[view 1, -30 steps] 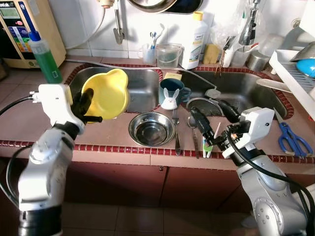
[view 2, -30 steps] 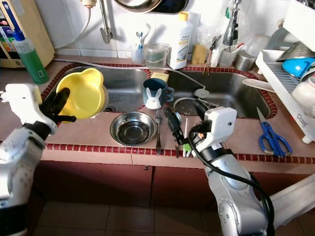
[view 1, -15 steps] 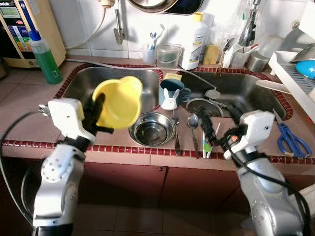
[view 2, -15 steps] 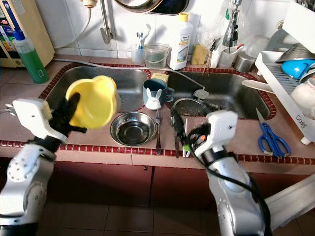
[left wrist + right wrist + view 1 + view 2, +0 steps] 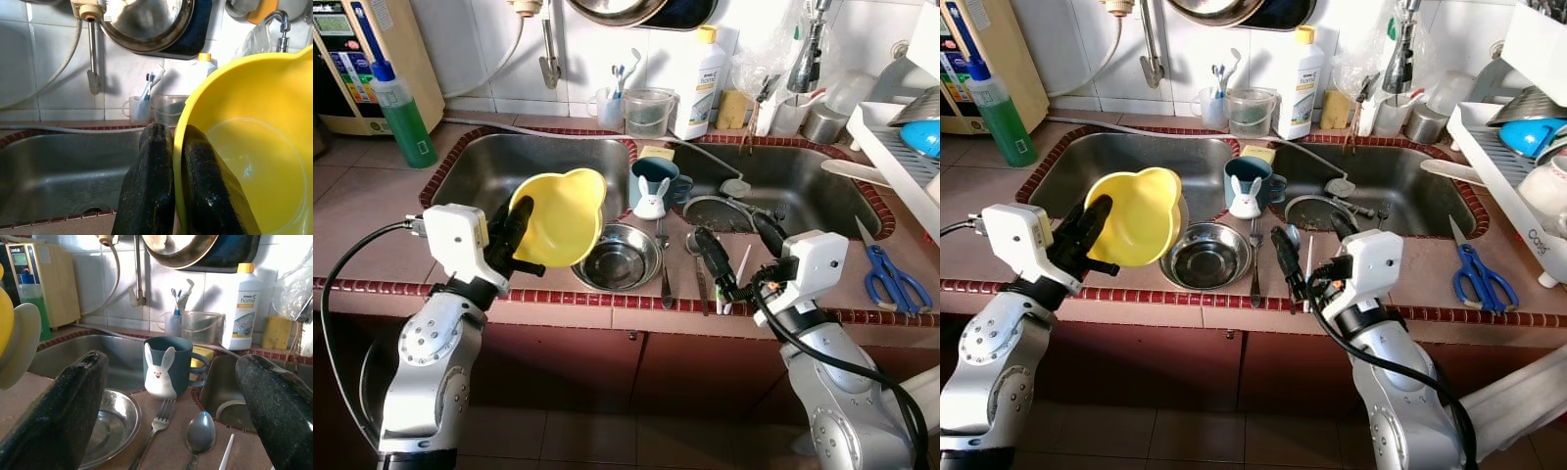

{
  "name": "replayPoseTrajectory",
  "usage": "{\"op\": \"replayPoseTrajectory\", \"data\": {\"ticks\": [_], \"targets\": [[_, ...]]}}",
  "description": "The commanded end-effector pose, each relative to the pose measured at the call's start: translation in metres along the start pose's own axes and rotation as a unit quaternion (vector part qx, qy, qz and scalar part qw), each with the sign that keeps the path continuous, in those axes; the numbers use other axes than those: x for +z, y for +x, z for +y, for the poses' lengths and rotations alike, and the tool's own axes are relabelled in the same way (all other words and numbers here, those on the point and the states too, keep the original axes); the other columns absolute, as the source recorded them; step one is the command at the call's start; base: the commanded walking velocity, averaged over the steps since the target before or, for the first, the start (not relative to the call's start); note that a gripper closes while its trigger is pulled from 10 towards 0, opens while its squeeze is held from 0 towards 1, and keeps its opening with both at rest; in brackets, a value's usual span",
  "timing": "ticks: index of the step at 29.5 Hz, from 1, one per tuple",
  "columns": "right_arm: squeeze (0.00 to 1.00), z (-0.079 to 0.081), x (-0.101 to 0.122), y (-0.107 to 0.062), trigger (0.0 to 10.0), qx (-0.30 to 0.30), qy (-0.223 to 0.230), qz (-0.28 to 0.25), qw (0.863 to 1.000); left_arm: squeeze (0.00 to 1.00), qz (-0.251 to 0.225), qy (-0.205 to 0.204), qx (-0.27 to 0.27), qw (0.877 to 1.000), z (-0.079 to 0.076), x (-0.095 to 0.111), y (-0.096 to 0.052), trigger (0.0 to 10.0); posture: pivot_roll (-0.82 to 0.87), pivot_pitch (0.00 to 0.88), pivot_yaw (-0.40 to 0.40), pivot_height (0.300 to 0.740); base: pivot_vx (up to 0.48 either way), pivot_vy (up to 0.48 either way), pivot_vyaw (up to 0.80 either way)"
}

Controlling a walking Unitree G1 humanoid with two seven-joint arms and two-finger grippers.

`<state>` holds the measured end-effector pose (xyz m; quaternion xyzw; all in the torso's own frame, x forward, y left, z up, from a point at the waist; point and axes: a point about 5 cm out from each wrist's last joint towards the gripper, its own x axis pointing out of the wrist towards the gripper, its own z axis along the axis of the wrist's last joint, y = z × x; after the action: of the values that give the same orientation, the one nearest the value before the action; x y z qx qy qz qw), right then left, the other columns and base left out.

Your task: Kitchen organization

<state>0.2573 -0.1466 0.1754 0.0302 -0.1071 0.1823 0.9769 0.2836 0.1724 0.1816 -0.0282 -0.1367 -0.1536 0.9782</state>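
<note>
While the left gripper pinches the yellow bowl by its rim, the bowl hangs tilted just left of the steel bowl. Judged light, stiff plastic, possibly slick; rim hold suits. Right gripper spread wide, empty, right of steel bowl.

The tall white plastic detergent bottle with a yellow cap, standing against the tiled wall behind the sinks, carries a label reading "home" under a smaller brand line that looks like "Amway"; the finer print below is too small to read
</note>
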Motion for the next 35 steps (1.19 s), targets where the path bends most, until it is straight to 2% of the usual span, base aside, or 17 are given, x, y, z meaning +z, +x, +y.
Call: {"op": "replayPoseTrajectory", "data": {"ticks": [1,5,30,35], "targets": [[0.00,0.0020,0.0048,-0.0009,10.0,0.007,-0.005,-0.007,1.000,0.00,-0.005,0.001,-0.014,1.000,-0.0020,0.0032,0.0029,10.0,-0.03,0.022,-0.012,0.740,0.000,0.000,0.00],[0.00,0.0023,0.0048,-0.0014,10.0,0.008,-0.005,-0.007,1.000,0.00,-0.007,-0.005,-0.016,1.000,-0.0023,0.0041,0.0040,10.0,-0.04,0.022,-0.011,0.740,0.000,0.000,0.00],[0.00,0.0071,0.0039,-0.0030,10.0,0.024,-0.002,-0.006,1.000,0.00,-0.008,-0.021,-0.022,1.000,-0.0007,0.0049,0.0087,10.0,-0.05,0.002,-0.003,0.740,0.290,0.000,0.00],[0.00,0.0068,0.0040,-0.0031,10.0,0.025,-0.003,-0.006,1.000,0.00,-0.004,-0.027,-0.023,0.999,-0.0010,0.0045,0.0095,10.0,-0.04,0.003,-0.004,0.740,0.000,0.000,0.00]]}}
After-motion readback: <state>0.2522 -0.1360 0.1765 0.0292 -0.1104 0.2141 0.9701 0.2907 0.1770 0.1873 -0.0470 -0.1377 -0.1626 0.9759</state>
